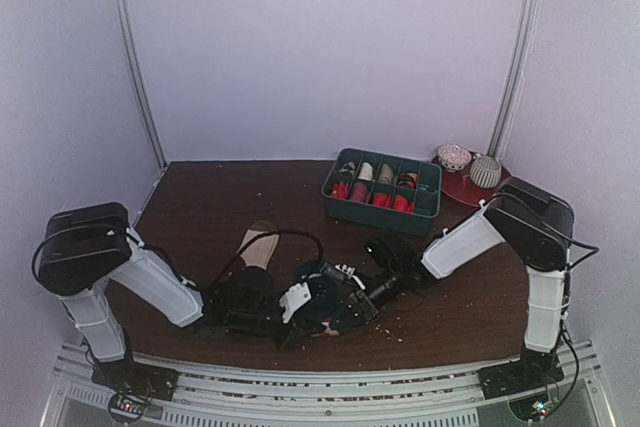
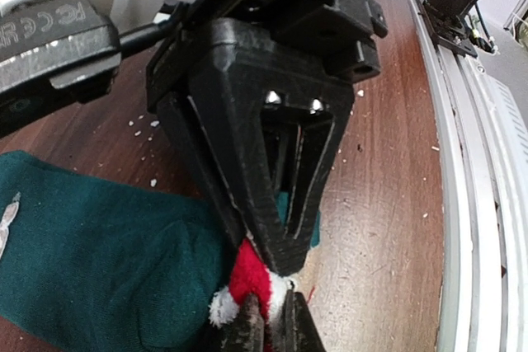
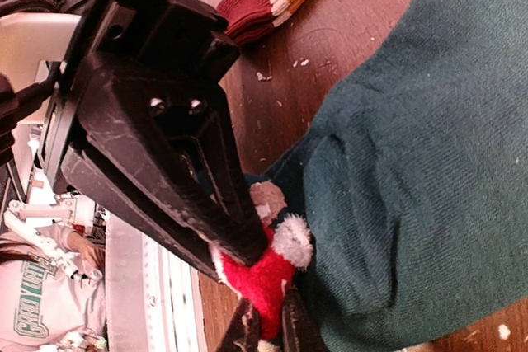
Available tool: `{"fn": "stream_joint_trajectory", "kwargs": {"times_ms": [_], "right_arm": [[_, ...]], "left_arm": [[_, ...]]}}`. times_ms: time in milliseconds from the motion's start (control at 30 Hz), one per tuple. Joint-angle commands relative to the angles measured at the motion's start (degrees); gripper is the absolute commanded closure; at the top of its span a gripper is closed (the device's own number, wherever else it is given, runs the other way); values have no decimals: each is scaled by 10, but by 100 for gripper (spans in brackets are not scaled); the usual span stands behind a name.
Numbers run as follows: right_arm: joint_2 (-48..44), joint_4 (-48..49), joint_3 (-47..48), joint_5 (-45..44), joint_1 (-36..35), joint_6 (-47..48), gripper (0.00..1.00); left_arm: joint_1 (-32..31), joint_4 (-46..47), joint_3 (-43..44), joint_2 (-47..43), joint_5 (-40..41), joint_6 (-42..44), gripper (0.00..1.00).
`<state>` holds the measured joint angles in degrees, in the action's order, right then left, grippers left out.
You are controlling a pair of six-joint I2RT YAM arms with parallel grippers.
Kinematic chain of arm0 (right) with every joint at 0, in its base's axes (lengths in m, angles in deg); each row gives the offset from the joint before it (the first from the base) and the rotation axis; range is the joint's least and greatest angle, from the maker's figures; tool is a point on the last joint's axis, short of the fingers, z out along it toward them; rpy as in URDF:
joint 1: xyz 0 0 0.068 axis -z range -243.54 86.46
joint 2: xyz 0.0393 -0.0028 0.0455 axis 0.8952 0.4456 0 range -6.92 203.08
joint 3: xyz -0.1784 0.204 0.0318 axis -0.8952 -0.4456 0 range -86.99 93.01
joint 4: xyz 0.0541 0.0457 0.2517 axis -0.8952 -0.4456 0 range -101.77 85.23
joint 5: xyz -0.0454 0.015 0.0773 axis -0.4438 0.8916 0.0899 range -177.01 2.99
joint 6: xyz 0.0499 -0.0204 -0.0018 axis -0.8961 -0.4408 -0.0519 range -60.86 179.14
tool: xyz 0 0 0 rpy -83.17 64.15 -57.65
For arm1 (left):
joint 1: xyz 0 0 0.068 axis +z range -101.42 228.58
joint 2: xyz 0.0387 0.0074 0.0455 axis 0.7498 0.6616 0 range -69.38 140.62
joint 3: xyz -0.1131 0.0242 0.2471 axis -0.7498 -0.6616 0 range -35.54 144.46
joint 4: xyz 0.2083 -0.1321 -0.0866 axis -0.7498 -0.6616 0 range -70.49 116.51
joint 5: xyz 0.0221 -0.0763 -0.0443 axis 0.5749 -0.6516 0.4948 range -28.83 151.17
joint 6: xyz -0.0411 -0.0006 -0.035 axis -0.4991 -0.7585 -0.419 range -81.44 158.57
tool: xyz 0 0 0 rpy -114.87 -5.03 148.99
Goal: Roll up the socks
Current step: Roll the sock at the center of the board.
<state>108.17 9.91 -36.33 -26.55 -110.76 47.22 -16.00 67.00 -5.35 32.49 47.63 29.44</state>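
Over on the left, the left arm point(image 1: 120, 272) reaches low across the dark wooden table point(image 1: 200, 207) towards the middle of the near edge. Just past it, the striped sock point(image 1: 260, 244) lies flat on the table, a little farther back, its maroon-and-cream end showing at the top of the right wrist view, untouched by either arm.

Now the action: the left gripper point(image 2: 268, 331) has its fingers together, pinched on a red-and-white tuft point(image 3: 266, 282) right at the edge of the teal sock point(image 3: 429, 146). Whether that tuft is sewn to the sock, I cannot tell. The teal sock itself lies bunched on the table at the near middle, between the two arms, touching both fingertips' meeting point.

And from the right comes the right gripper point(image 3: 268, 331), fingers closed too, nipping the same tuft from the opposite side, so the two grippers meet tip to tip over it.

Farther right and towards the back, a green divided tray point(image 1: 383, 209) holds rolled fabric bundles in its compartments, several of them red. Just beside its right end, a red plate point(image 1: 465, 190) carries two patterned balls point(image 1: 486, 171), side by side.
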Motion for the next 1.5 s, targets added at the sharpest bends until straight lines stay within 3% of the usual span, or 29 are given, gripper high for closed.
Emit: {"fn": "stream_joint_trajectory", "kwargs": {"times_ms": [0, 167, 300, 500, 733, 1233, 1367, 1467], "right_arm": [[27, -135, -30, -145, 1, 16, 87], [-99, -13, -69, -198, 1, 36, 69], [-190, 76, -113, -243, -5, 94, 66], [-257, 96, -154, -307, -59, 269, 60], [-223, 47, -137, -344, -96, 354, 59], [-143, 61, -104, -377, -119, 396, 61], [-118, 48, -104, -394, -128, 386, 70], [-101, 38, -104, -413, -130, 356, 86]], "left_arm": [[-3, -82, 14, 42, 30, -49, 100], [26, -161, 14, 64, 12, -161, 100], [50, -178, 2, 89, -31, -226, 100], [80, -187, -2, 132, -80, -265, 100], [89, -211, -3, 140, -104, -265, 100], [89, -223, 0, 148, -113, -251, 100], [90, -221, 0, 149, -116, -247, 100], [90, -218, 2, 142, -118, -233, 100]]}}
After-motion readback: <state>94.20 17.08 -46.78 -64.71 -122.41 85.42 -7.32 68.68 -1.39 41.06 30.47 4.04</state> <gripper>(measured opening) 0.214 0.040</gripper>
